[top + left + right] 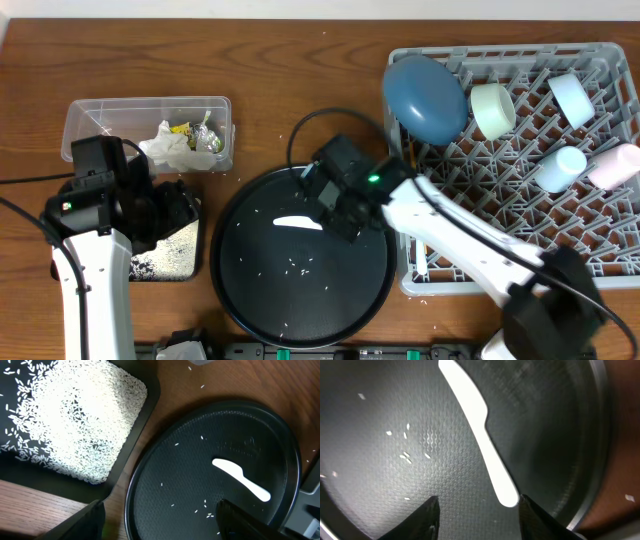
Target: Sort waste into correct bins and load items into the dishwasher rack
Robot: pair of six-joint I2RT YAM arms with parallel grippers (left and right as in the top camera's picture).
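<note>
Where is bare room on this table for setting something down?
Bare wood lies between the clear tub and the rack, above the round tray. The tray's near half holds only rice grains. Crowded: the rack's top rows.

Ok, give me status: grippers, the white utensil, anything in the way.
Left gripper open, empty. Right gripper open, just above white plastic knife. Knife flat on round black tray, not held. Nothing blocking; only loose rice grains nearby.

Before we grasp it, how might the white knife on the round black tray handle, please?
The white knife looks thin and plastic, so probably light and bendy. Lying flat on the round black tray, it may skid when pinched.
</note>
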